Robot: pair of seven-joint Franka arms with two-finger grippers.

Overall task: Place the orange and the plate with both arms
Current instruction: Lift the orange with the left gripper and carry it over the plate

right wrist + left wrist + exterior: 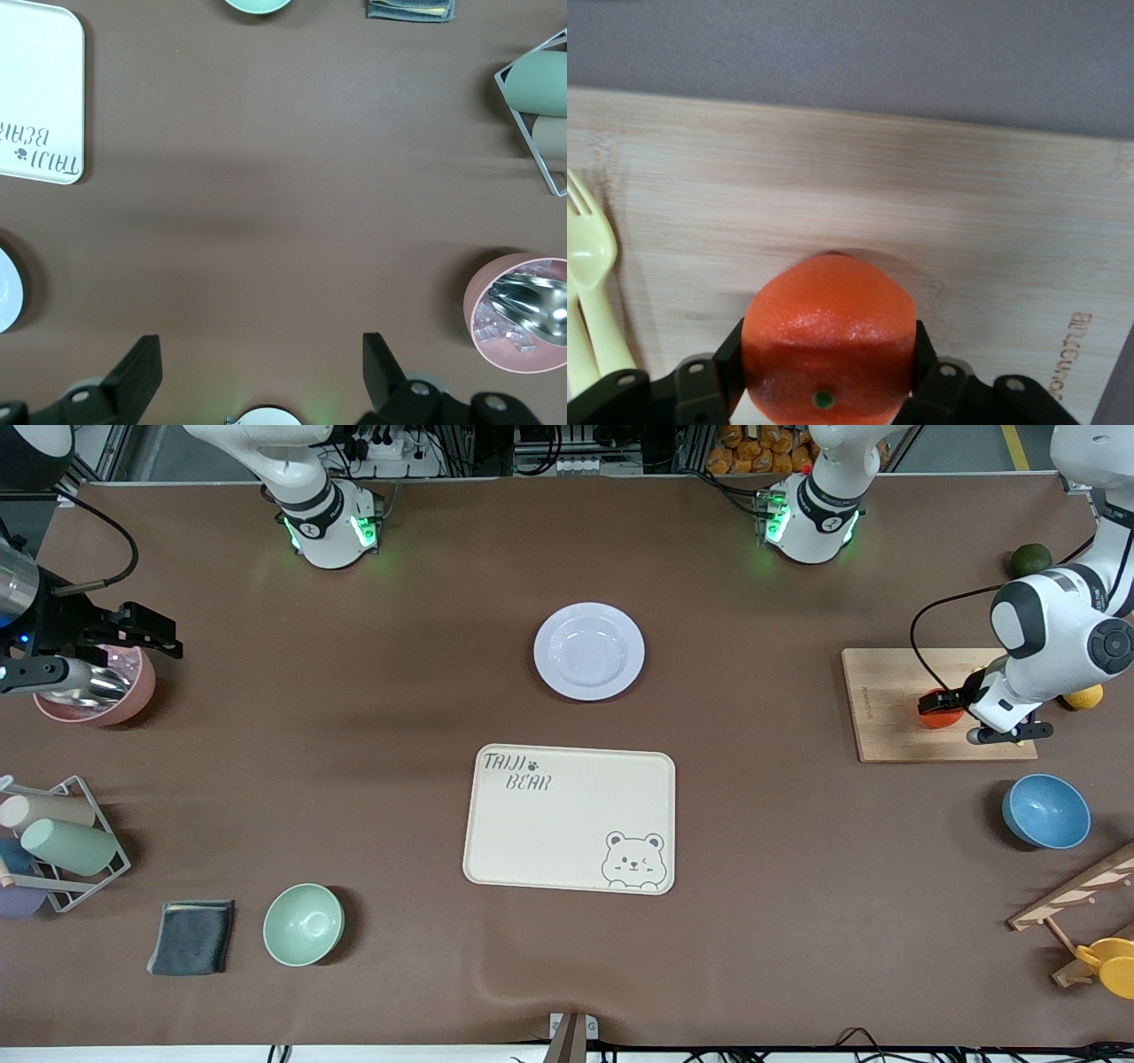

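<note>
The tray (pixel 569 817) lies nearest the front camera at mid-counter, the plate (pixel 589 651) just farther. Left end effector (pixel 941 707) is clamped on the orange (pixel 828 341) on the board (pixel 886 691). Right end effector (pixel 261 372) waits spread wide, holding nothing, over the counter (pixel 354 717) beside the pink bowl (pixel 133 695).

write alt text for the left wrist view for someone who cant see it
The left hand is shut on the orange, one black finger pressed to each side of the fruit, which sits on a pale wooden cutting board. A light yellow plastic fork lies by the board's edge, with brown table past the board.
</note>
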